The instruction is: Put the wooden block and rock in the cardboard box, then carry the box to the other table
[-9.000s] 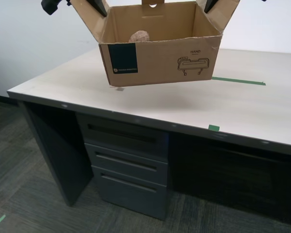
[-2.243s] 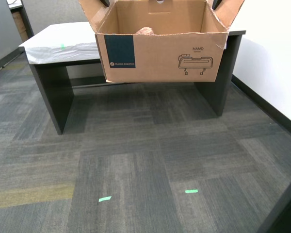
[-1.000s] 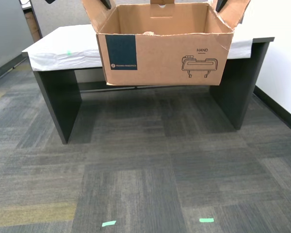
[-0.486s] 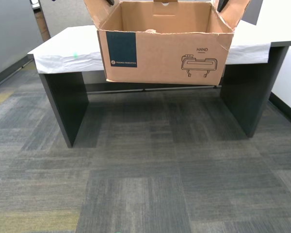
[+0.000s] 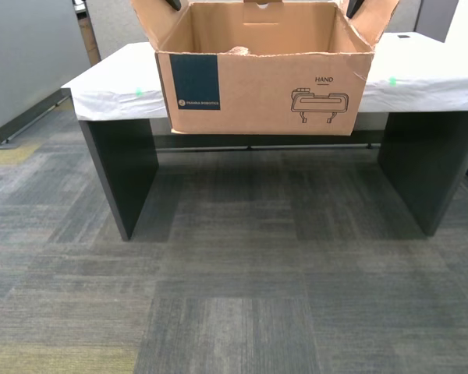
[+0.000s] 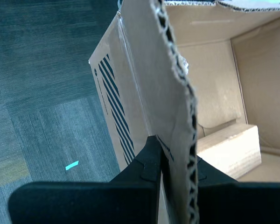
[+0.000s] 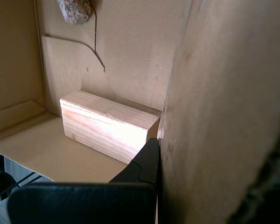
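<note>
Over grey carpet, cardboard box (image 5: 265, 86) flaps in both claws.

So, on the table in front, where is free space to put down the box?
The white top of the other table shows bare on both sides of the cardboard box: one patch around the green mark at the exterior view's left, one around the green mark at its right. The box hides the middle, so I cannot judge it.
</note>
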`<state>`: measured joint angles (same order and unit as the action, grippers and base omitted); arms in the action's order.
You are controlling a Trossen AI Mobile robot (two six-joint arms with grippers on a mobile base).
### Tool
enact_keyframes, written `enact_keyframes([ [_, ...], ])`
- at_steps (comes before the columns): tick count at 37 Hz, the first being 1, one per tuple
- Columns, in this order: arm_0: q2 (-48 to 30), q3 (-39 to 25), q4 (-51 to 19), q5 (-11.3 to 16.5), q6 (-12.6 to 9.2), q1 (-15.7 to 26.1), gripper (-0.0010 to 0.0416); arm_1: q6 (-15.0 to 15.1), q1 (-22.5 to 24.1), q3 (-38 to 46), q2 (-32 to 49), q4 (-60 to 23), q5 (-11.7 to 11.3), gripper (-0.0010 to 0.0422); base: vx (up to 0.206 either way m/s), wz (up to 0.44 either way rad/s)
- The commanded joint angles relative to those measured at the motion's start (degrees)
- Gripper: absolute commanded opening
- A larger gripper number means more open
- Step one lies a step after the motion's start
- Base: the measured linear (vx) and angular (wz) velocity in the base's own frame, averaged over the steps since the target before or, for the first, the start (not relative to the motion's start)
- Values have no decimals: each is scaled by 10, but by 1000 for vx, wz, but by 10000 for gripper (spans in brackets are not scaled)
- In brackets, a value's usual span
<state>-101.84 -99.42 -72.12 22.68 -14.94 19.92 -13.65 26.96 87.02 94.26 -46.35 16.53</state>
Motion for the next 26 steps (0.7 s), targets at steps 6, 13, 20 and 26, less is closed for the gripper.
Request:
enact_keyframes([
  [6, 1, 0, 4, 6, 2, 1, -1, 2, 2, 1, -1, -17, 11, 0, 124, 53],
  [13, 1, 0, 3, 6, 9, 1, -1, 2, 2, 1, -1, -17, 11, 0, 122, 41],
  [20, 1, 0, 3, 6, 19, 1, -1, 1, 2, 1, -1, -20, 11, -1, 113, 15],
  [26, 1, 0, 3, 6, 32, 1, 0, -10, 2, 1, -1, -28, 11, 0, 110, -62],
])
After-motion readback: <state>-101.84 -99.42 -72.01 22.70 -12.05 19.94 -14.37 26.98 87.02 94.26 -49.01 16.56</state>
